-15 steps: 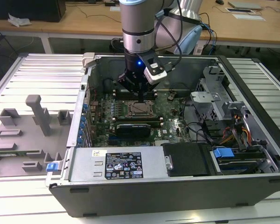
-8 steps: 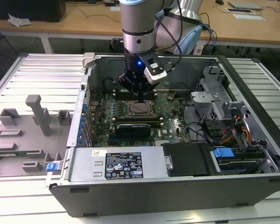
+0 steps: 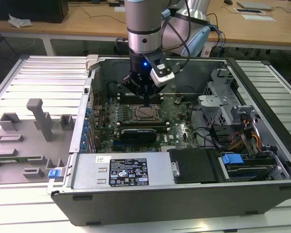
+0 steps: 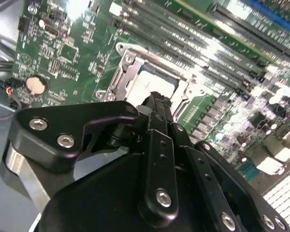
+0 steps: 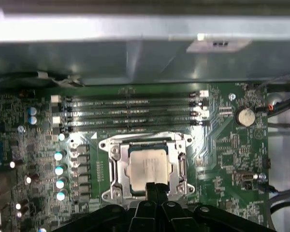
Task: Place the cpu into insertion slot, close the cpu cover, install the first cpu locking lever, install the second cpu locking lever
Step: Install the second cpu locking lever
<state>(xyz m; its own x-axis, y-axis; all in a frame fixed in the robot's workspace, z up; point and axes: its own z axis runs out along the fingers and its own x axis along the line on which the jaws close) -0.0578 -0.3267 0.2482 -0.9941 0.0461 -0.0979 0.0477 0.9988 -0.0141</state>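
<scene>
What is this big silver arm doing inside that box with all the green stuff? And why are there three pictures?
The box is a computer case lying open on a table. The arm is a robot arm, and at its end is a black gripper, which is like its hand. One picture is taken by a camera standing outside. The other two come from little cameras riding on the arm, so they look down past the gripper from close up.

The green stuff is the motherboard, the computer's main board. In its middle sits the cpu, a flat silvery square that is the computer's brain. It lies in the insertion slot, with the cpu cover, a shiny metal frame, around it. The gripper's tips are together, right at the edge of the chip, holding nothing. The long dark strips nearby are memory slots.
</scene>
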